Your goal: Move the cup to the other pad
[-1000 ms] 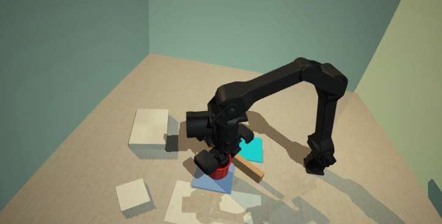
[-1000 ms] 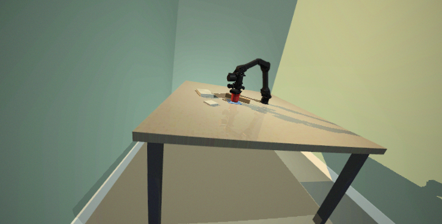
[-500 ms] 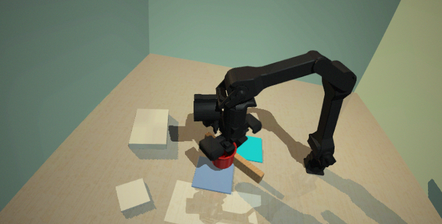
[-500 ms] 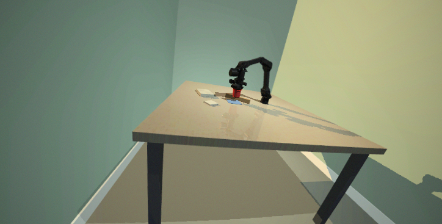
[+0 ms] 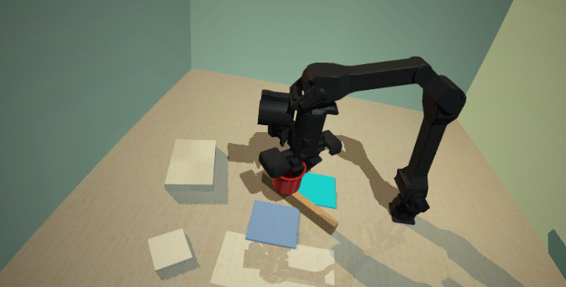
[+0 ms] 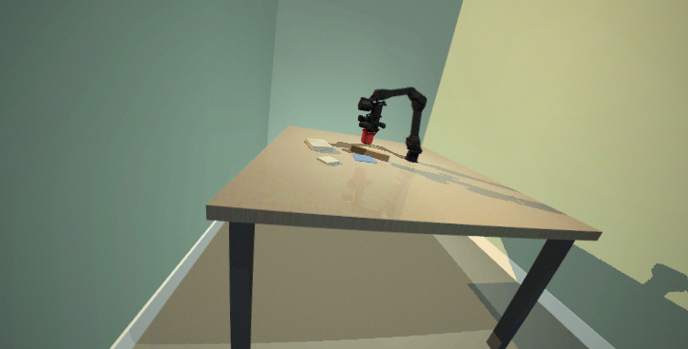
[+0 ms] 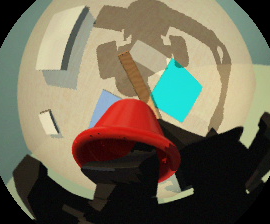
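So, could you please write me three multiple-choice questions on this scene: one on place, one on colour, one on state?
1. Where is the red cup?
A) On the blue pad
B) In the air
C) On the floor

2. What colour is the pad nearest the arm's base?
A) Turquoise
B) Red
C) Black

3. How is the black pincer?
A) Wide open, holding nothing
B) Shut on the cup's wall
C) Shut on the wooden bar

1 B: the exterior view shows a gap beneath it.
2 A: the top view shows the turquoise pad there.
3 B: one finger reaches inside the cup.
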Robot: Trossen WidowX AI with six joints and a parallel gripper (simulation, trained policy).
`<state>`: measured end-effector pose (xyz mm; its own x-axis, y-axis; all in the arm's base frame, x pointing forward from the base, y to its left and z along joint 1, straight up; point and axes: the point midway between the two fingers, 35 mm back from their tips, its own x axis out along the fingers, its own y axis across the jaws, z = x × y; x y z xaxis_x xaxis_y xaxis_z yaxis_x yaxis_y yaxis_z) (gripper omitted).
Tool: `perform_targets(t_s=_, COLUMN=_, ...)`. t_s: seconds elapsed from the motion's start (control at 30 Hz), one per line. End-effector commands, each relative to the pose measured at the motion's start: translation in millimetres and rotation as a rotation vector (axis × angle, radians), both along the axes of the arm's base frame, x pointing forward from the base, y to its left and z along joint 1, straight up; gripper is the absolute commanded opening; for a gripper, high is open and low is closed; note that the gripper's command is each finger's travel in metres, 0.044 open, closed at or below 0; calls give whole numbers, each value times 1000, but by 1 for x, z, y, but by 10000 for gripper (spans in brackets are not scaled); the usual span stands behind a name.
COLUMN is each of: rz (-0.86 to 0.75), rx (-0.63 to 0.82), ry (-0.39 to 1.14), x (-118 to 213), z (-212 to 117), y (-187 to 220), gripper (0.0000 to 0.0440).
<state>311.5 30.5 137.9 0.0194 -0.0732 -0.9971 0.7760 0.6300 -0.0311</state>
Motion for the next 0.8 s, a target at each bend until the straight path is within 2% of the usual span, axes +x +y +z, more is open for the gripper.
perform_targets(t_s=0.0, rz=-29, rx=7, ry=-33, x=0, z=7, y=-8, gripper=0)
perform_targets(t_s=0.77, rz=-159, rx=-1, ry=-113, x=-13, z=-1, y=-57, gripper=0)
